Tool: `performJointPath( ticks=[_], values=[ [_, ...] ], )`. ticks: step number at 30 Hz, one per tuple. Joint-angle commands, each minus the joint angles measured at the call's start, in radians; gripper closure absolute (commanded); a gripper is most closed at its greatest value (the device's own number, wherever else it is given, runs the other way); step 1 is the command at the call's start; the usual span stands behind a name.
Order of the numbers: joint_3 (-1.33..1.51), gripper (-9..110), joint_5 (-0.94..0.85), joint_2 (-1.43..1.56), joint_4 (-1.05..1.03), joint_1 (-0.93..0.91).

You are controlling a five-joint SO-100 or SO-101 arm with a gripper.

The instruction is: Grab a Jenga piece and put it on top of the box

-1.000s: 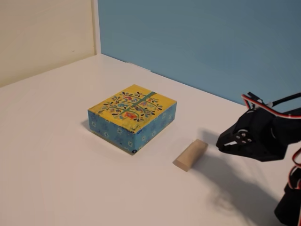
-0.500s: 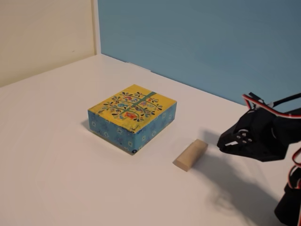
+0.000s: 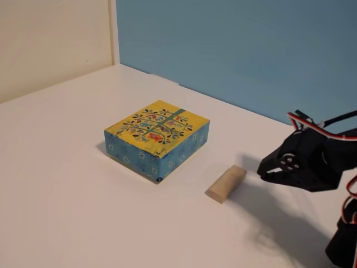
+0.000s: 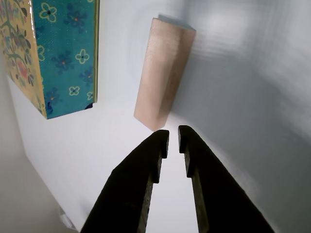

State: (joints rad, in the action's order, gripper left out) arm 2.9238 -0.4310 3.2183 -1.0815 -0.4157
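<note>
Your claw [image 3: 265, 172] hangs just above the white desk [image 3: 67, 195] at the right edge of the fixed view, black fingers drawn nearly together with only a thin slit between them and nothing held. Red, white and black wires [image 3: 312, 124] loop over the arm behind it.

The Jenga piece [image 3: 226, 183], a plain light-tan wooden block, lies flat on the desk just to the left of the claw's tips in that view, one short end angled toward you and the long side running back toward the blue wall [image 3: 240, 50]. In the wrist view the Jenga piece [image 4: 163, 73] sits directly ahead of the claw [image 4: 173, 137], its near end just beyond the fingertips [image 4: 161, 141] and not touching them; the block runs away from the claw, a little left of the line of the slit.

The box [image 3: 157, 138], yellow on top with a dark floral tree pattern and a teal stripe, blue patterned on its sides, rests flat on the desk to the left of the block, near it but apart. The wrist view catches one blue flowered side and a strip of the yellow top of the box [image 4: 63, 53] at the upper left, beside the block with bare desk [image 4: 243, 97] between them.

A cream wall [image 3: 50, 39] meets the blue one behind the desk's far corner.
</note>
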Motion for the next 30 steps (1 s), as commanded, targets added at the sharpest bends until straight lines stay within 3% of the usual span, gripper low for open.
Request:
performJointPath(
  ticks=[1, 23, 30],
  values=[
    [-0.017, 100, 0.012, 0.006, -0.005, -0.006],
    [-0.255, 88, 0.064, 0.003, -0.074, 0.034],
    [-0.466, 88, 0.091, -0.27, -0.038, 0.077]
  ],
)
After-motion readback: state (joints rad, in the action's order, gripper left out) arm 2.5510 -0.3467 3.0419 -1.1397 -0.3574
